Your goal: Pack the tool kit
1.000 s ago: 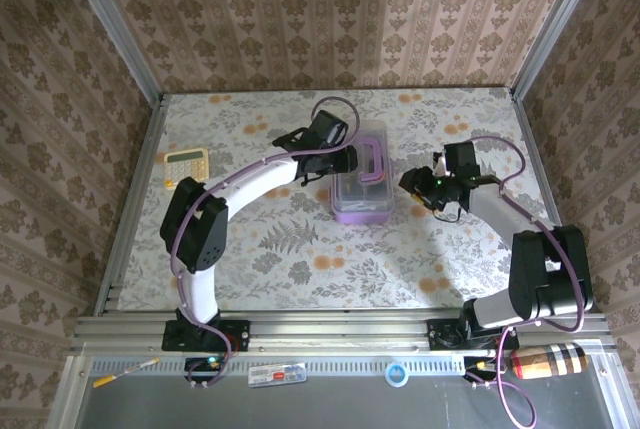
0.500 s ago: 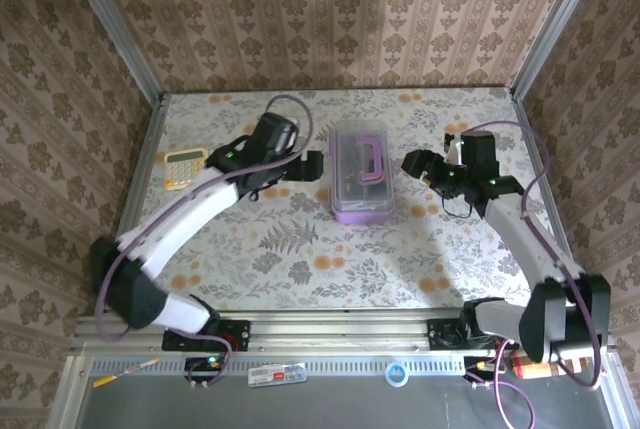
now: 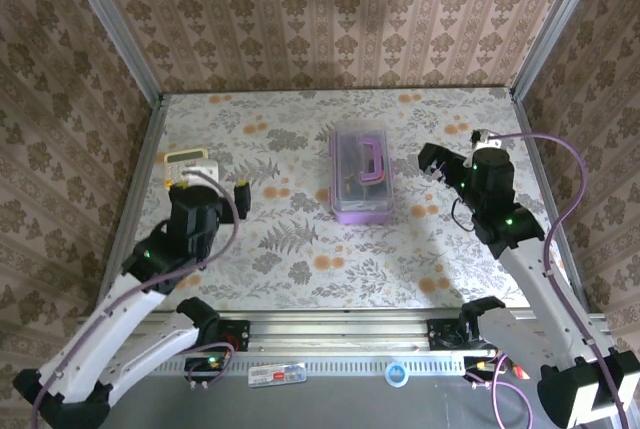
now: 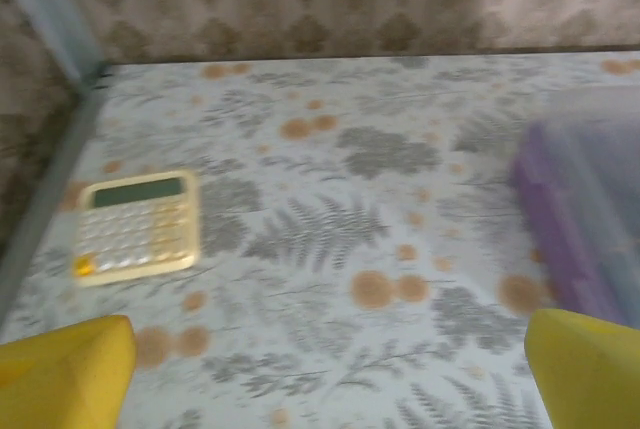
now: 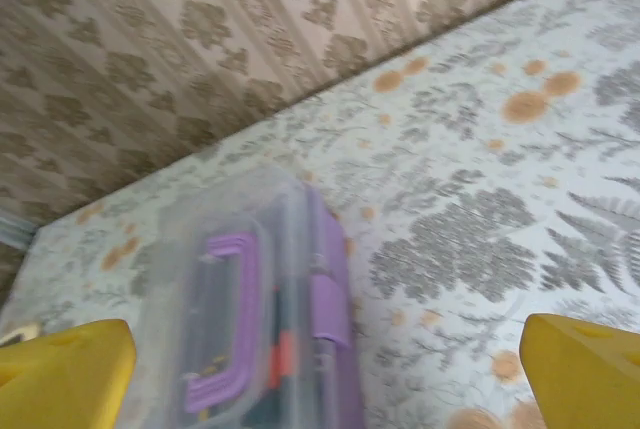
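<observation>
The tool kit (image 3: 360, 175) is a small translucent purple box in the middle of the table, its clear lid down and the purple handle (image 3: 371, 162) on top. Through the lid, the right wrist view shows dark tools with orange-red parts inside the tool kit (image 5: 262, 321). My left gripper (image 3: 238, 199) is open, well to the left of the box and apart from it. In the left wrist view the left gripper (image 4: 325, 379) holds nothing, and the tool kit's purple side (image 4: 585, 224) is at the right edge. My right gripper (image 3: 433, 161) stands open to the right of the box, with nothing between the fingers (image 5: 60, 374).
A yellow calculator (image 3: 187, 164) lies at the table's left side, near the metal frame rail (image 3: 135, 199); the calculator (image 4: 138, 226) also lies ahead-left of my left fingers. Patterned walls close the table on three sides.
Both grippers have opened and drawn away from the box. The left arm swung left and back toward the near edge. The right arm pulled back to the right.
</observation>
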You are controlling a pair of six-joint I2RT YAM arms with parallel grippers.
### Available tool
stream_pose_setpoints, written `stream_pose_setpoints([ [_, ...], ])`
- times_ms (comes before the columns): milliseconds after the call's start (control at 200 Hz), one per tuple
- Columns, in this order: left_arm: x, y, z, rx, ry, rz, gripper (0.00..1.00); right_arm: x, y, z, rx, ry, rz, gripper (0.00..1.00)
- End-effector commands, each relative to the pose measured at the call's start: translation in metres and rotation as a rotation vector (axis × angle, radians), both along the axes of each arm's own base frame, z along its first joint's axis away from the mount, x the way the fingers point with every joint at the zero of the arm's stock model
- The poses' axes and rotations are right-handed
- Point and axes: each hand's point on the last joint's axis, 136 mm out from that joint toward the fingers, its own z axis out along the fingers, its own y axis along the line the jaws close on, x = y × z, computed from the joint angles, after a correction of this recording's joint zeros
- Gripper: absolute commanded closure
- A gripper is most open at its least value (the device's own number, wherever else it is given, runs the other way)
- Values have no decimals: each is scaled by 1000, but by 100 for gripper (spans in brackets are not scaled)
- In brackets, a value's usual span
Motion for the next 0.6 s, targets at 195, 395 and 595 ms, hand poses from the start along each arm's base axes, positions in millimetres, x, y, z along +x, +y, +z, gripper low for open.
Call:
stream_pose_setpoints([
  [195,9,38,-18,246,-521,90,0,-4,0,-3,-199,-256,70,0],
  [395,39,74,-75,55,-372,207,0,-7,13,-14,-397,-306,205,0],
  [595,68,97,-104,33,-316,283,0,-8,11,-22,-475,-317,217,0],
])
